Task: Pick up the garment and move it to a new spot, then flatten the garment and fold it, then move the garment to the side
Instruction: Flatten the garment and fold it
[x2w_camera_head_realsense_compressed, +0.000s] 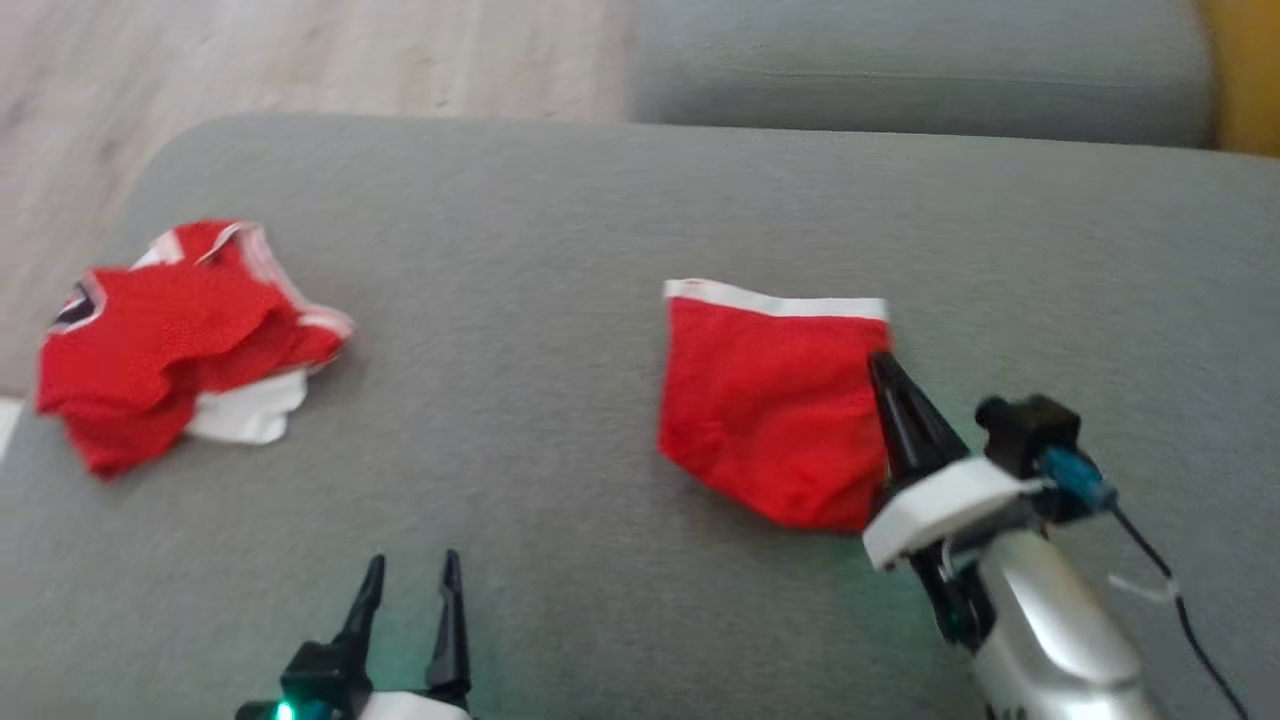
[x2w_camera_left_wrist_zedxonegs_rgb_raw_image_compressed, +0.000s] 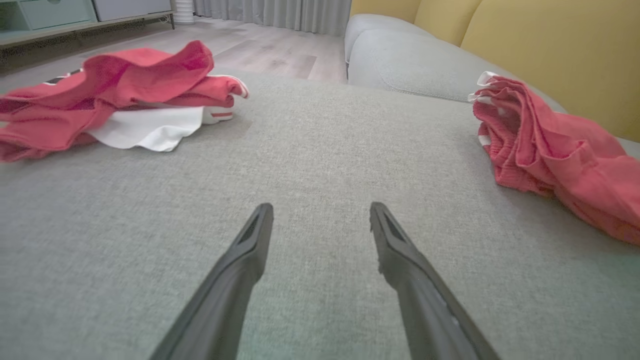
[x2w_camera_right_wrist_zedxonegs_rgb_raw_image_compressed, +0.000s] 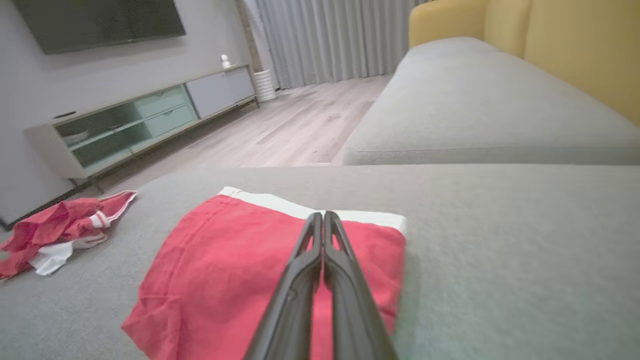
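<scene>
Right end effector (x2w_camera_head_realsense_compressed: 880, 362): closed, tips at right edge of folded garment (x2w_camera_head_realsense_compressed: 770, 410). Left end effector (x2w_camera_head_realsense_compressed: 414, 560): wide, empty, left of folded garment

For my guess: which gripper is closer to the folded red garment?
Right. The right gripper is at the right edge of the folded red garment; the left gripper is off to its left.
</scene>
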